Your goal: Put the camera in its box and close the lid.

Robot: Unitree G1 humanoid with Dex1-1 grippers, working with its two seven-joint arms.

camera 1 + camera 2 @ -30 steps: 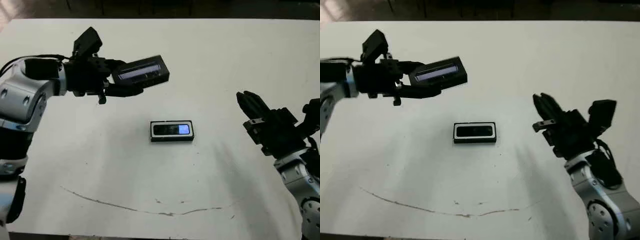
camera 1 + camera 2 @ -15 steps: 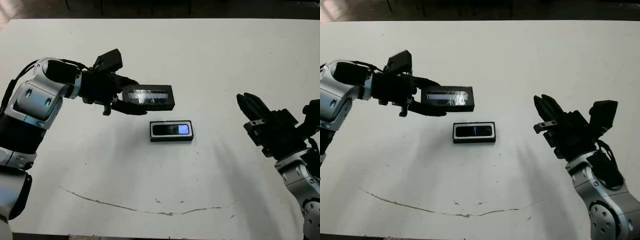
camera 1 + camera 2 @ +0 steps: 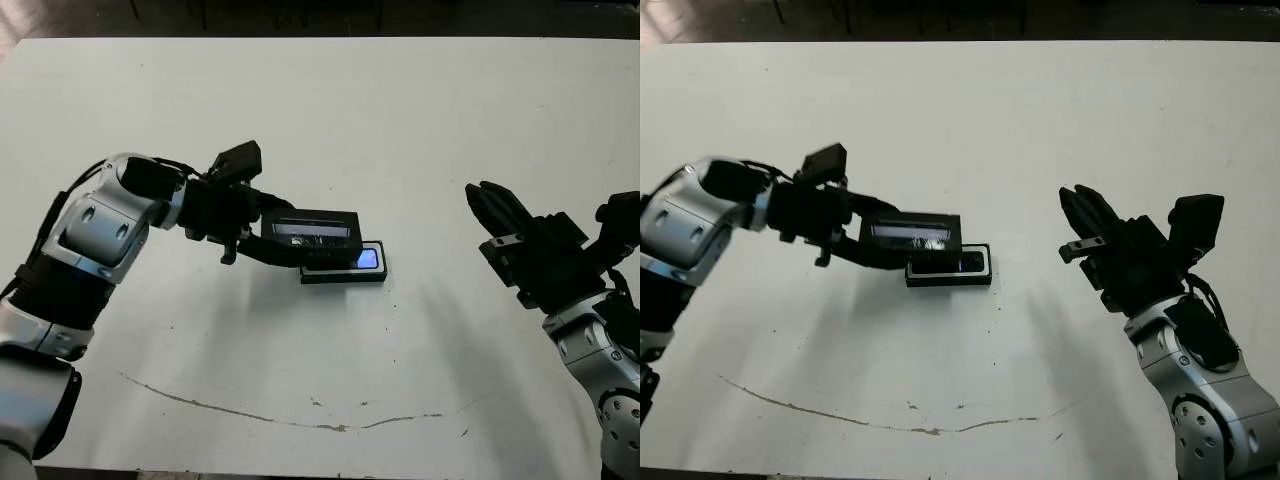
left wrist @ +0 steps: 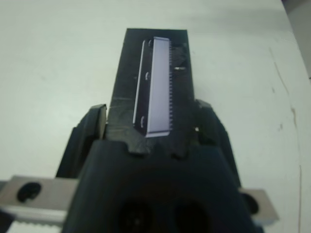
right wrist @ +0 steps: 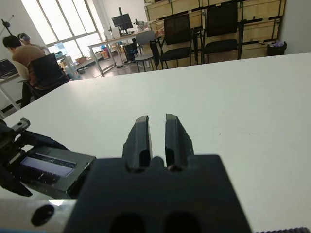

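Head view, left: my left end effector [image 3: 262,236] grips the lid [image 3: 318,229], a flat black slab, over the box's left part.
Centre: the box [image 3: 345,268], white-rimmed, lies on the matte white table [image 3: 400,120]; the camera [image 3: 366,259] shows its blue screen inside.
Left wrist view: here the lid's pale strip shows toothed edges.
Right: my right end effector [image 5: 157,136] hovers, fingers nearly together, empty.

head stereo pair plus two wrist cameras
both eyes look down on the white surface [image 3: 420,120]; each wrist view looks closely along its fingers, both sharing the lid [image 4: 154,82].
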